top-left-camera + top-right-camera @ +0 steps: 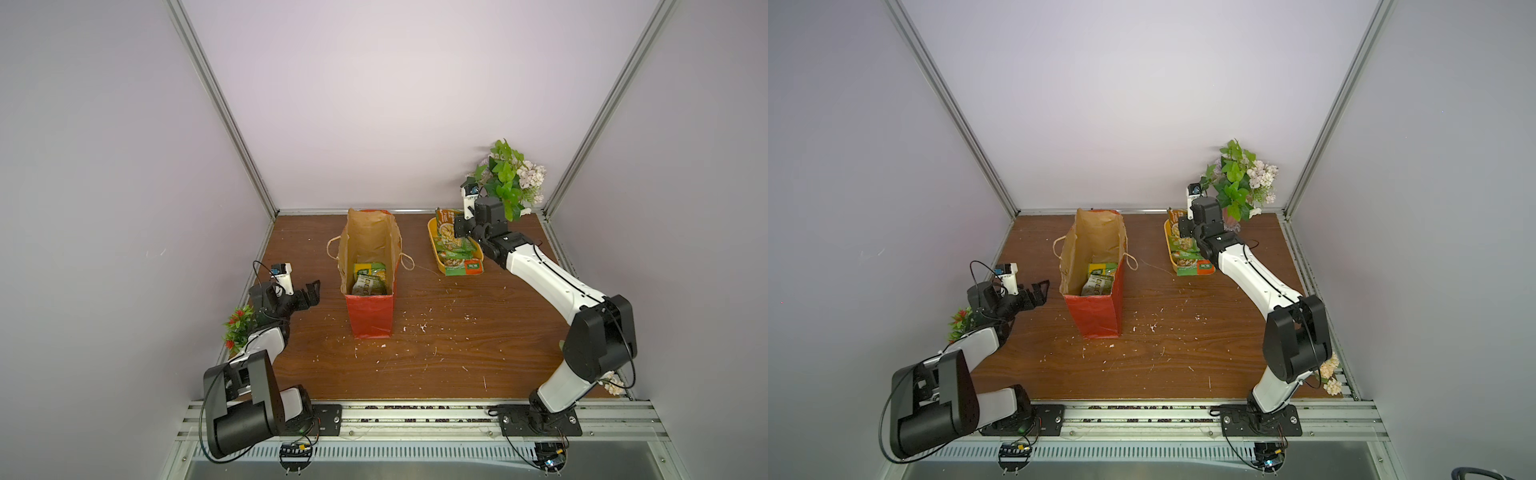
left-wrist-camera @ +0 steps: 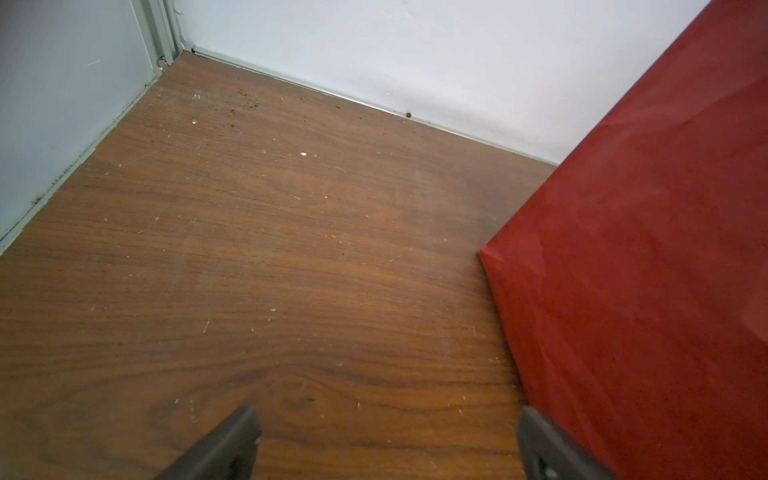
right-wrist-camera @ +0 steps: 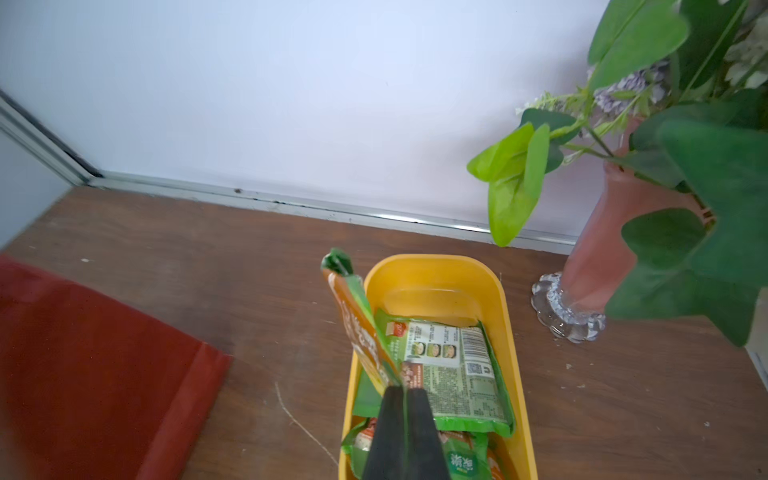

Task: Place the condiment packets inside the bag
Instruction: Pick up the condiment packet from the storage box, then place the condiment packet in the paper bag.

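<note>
Nearest, the L fingers point(image 2: 224, 449) are seen spread wide and empty, low over the table point(image 1: 457, 353), just beside the bag point(image 1: 370, 316); contact w/ its red wall can't be told. The bag is stood upright mid-table, mouth open. A few bagged packets point(image 1: 369, 278) are seen at its bottom, so the task is judged part done.

Farther off, to the right and well apart from the bag, the tub point(image 3: 511, 332) is found near the back wall. The R fingers point(image 3: 390, 428) are pressed together on an edge of the held packet point(image 3: 361, 332), green/orange, which is lifted over the tub's bag-side rim. Several tub packets point(image 3: 453, 370) are left lying flat inside. Just past the tub, a vase point(image 3: 598, 257) w/ leaves is crowded close to the wrist.

Step in hand, as judged: pick made, carry just begun. Next, a swing across to above the bag mouth is called for; the fingers are to be parted only there. Only a thin edge is gripped, so slip or swing is to be watched. The mouth is narrow and its paper walls look soft.
</note>
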